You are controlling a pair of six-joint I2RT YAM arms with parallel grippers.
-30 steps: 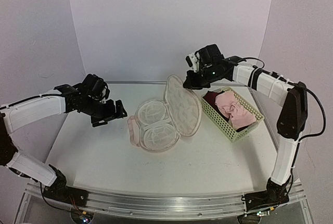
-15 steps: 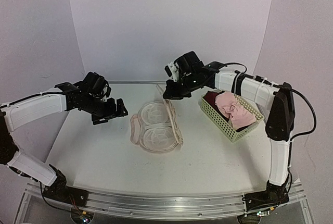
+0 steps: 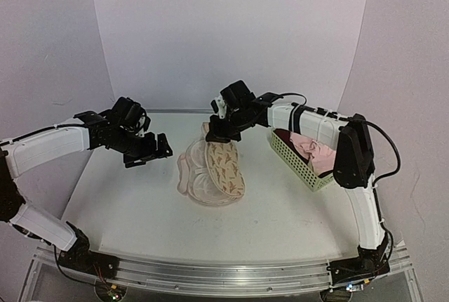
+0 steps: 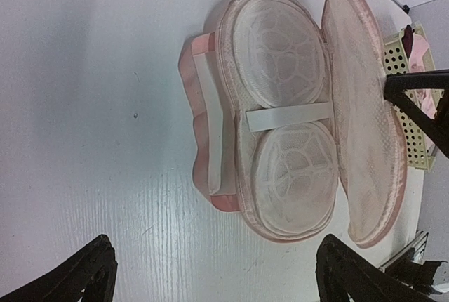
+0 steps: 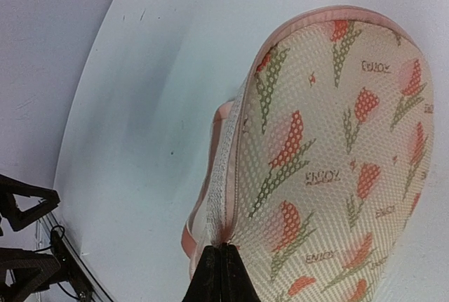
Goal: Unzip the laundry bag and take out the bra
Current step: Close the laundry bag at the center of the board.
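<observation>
Evidently to fold its lid closed, the right tool (image 5: 223, 256) pinches the rim of the laundry bag (image 5: 337, 140); the left tool (image 4: 217, 274) hovers spread to its left.

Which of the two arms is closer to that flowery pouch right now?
Right. The right gripper is shut on the lid rim of the laundry bag, touching it. The left gripper hangs open off the bag's left side, clear of it.
</observation>
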